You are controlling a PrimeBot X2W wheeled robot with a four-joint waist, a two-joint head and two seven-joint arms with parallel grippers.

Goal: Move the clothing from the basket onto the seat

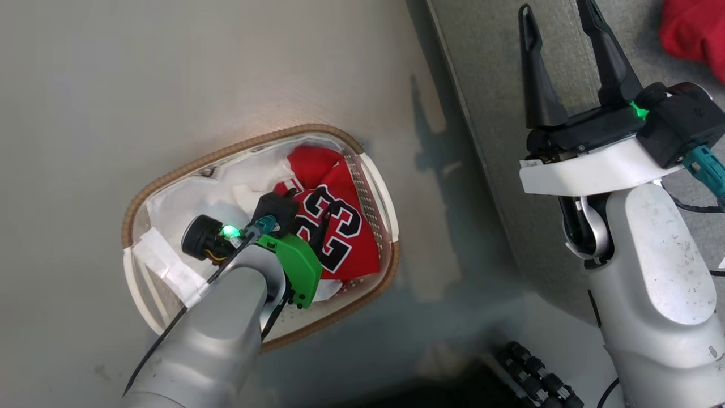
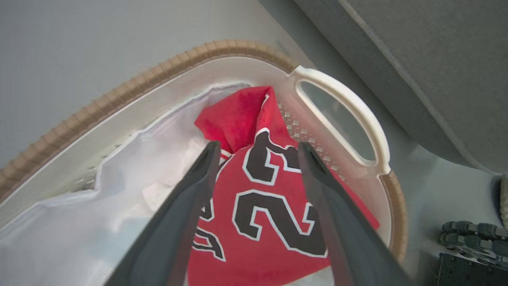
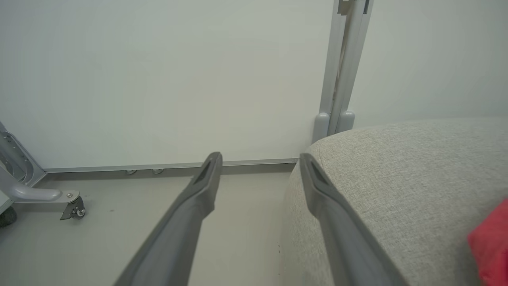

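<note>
Left hand [image 2: 258, 146], fingers [image 2: 190, 198] apart, above "23" jersey [image 2: 262, 234] in lined basket [image 2: 131, 89]; right hand [image 3: 260, 155] likewise apart over sofa [image 3: 397, 178].

everything is being lit evenly by soft, diffuse light. a blurred bluish shadow is being cast across the floor [image 1: 447, 187] beside the basket [image 1: 226, 150], and its white liner [image 1: 181, 209] is being washed out. in the left wrist view the seat [image 2: 436, 59] edge is being bowed by the wide lens, and the close fingers [image 2: 186, 214] are being rendered soft.
</note>
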